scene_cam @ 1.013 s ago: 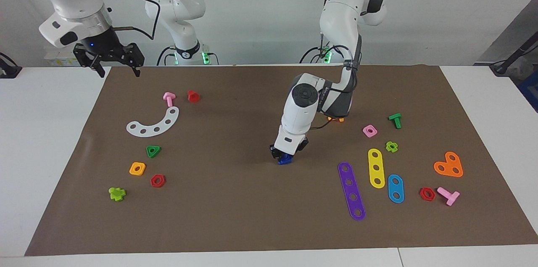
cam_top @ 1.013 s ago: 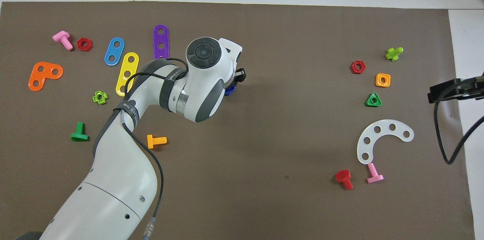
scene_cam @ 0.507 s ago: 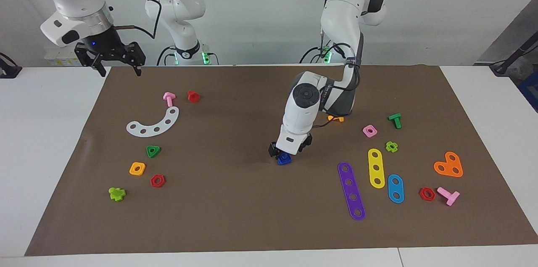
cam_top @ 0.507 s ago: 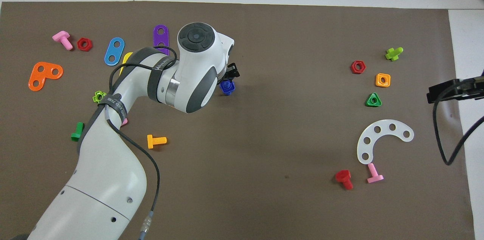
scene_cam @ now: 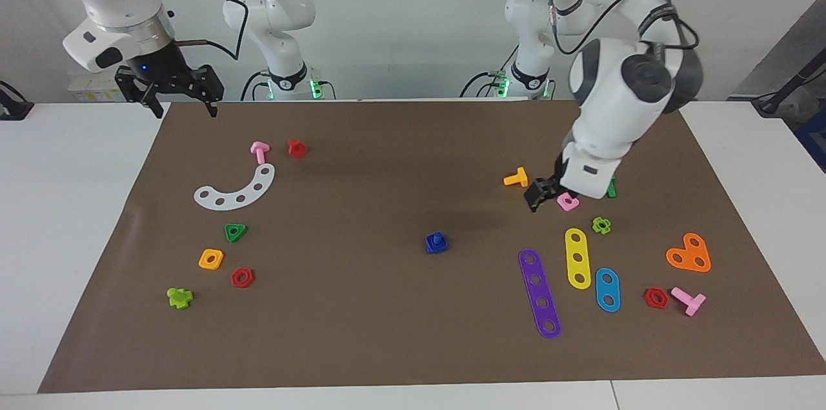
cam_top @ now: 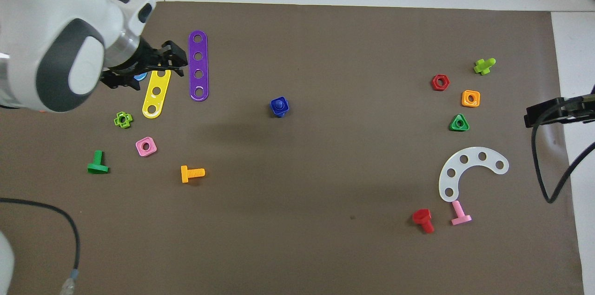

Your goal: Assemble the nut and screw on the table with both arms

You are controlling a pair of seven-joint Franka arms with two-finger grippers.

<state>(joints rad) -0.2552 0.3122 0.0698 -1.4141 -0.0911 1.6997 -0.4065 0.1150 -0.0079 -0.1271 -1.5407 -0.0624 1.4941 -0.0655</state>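
Left pincer [scene_cam: 547,194] raised over yellow strip, empty, fingers apart. Right pincer [scene_cam: 174,95] waiting, spread, at tabletop [scene_cam: 361,332] edge. Nut [scene_cam: 437,243] mid-mat, screw [scene_cam: 438,238] standing in it. Probably assembly finished; next only retreat, clear of nut.

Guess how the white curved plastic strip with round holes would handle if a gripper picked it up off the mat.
The white curved plastic strip with round holes lies flat on the brown mat, so it is probably thin and hard to get fingers under. It is likely light, since much of it is holes. Held at one end, its long arc might sag or swing, though it looks fairly stiff.
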